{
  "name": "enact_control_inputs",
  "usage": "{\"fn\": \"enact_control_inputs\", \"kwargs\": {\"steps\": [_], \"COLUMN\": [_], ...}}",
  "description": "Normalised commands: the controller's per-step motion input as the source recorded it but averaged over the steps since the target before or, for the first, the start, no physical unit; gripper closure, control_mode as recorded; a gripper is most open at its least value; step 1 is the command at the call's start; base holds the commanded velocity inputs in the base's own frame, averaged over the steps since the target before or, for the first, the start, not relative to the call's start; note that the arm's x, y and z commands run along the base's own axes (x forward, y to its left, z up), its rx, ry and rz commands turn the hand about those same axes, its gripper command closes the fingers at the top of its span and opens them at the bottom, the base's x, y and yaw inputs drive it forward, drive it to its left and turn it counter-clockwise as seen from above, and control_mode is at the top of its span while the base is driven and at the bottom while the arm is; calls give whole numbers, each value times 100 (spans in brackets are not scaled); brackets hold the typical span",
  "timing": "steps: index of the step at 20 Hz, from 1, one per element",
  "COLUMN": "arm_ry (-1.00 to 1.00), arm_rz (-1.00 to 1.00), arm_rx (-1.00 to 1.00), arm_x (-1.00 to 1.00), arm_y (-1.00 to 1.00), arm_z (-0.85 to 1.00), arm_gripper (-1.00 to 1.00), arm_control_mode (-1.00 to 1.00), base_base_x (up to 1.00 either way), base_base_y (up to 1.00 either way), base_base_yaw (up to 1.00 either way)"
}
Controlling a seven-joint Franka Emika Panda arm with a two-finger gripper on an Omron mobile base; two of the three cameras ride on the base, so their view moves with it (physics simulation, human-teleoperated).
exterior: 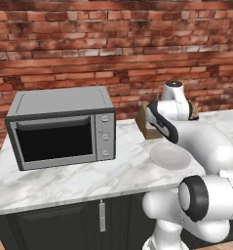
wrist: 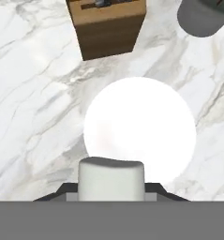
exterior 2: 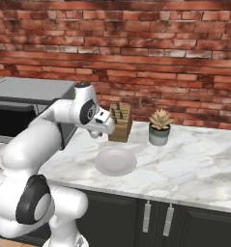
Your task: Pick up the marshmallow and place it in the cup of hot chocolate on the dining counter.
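pincer: my two-finger gripper (exterior 2: 106, 129) hangs above the round white plate (exterior 2: 115, 161), pointing down; in the hand view a white-grey rounded marshmallow (wrist: 111, 179) sits squarely between my dark tips, so i judge i am holding it, closed narrow on its sides
marshmallow: up in my grip, above the near edge of the plate in the hand view; it looks clear of the plate, though i cannot tell the gap
surroundings: white grey-veined marble counter (exterior: 64, 178) under the brick wall; silver microwave (exterior: 62, 127) to the left; wooden knife block (exterior 2: 121, 122) just beyond the plate; small succulent in a grey pot (exterior 2: 159, 128) to the right of the block
step in hand: carry, i judge; the pick is done, and the teal mug and the dining counter lie somewhere outside what i see here
how to do it well: keep the squeeze steady and light, since a soft lump will likely squash or slip; lift straight up before swinging, so i stay clear of the knife block and plant; keep the wrist level while the base turns; once the mug appears, centre over its mouth and release low, to avoid a splash
risk: a quick swing could flick the marshmallow loose
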Motion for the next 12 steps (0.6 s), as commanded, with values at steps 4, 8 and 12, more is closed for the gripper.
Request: {"fn": "enact_control_inputs", "kwargs": {"steps": [4, 8, 12], "arm_ry": [0, 1, 0], "arm_rz": [19, 17, 18], "arm_rx": [-4, 0, 0], "arm_x": [-33, -49, -69], "arm_y": [29, 14, 0], "arm_z": [100, 99, 84], "arm_gripper": [100, 100, 100], "arm_control_mode": [-100, -100, -100], "base_base_x": [0, 0, 0], "base_base_y": [0, 0, 0], "base_base_yaw": [0, 0, 0]}}
